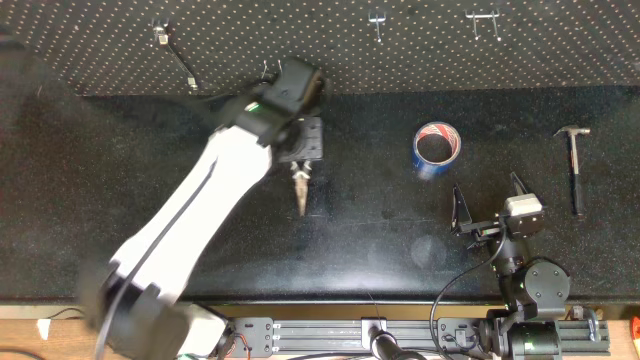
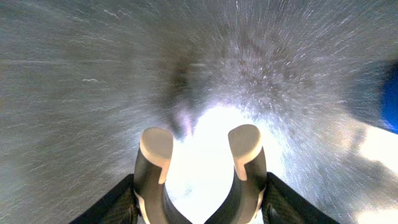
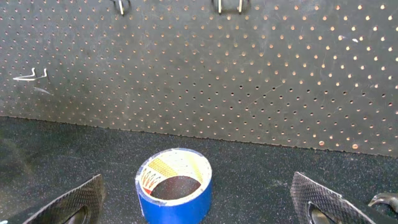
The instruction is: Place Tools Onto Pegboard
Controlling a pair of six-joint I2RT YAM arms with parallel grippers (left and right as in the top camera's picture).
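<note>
- My left gripper (image 2: pixel 200 144) has its two pale fingers (image 2: pixel 155 149) set a moderate way apart, with the pliers clamped between them.
- The pliers (image 1: pixel 301 188) hang from that gripper, above the black table (image 1: pixel 380 235). Their narrow tip points away from the gripper. My fingertips touch them.
- The pegboard (image 1: pixel 400 55) rises just beyond my left gripper, on the side away from my base.
- A small hook (image 1: pixel 268 70) sits low on the board, close beside my left wrist.
- My right gripper (image 1: pixel 486 190) is spread wide and holds nothing. It hangs near my base, well apart from the pegboard.
- The tape roll (image 3: pixel 177 208), blue, stands on its flat side with the hole facing up. It is straight ahead of my right gripper, in line with the gap between the fingers and touching neither.
- The same roll sits well off to the right of my left gripper, and the pliers are held in that gripper.
- The hammer (image 1: pixel 575 175) lies on the table to the right of my right gripper, apart from it. Its head is toward the pegboard and its handle runs back toward my base.
- Two metal hooks (image 1: pixel 377 20) hang high on the board, ahead of my right gripper and beyond the tape roll.
</note>
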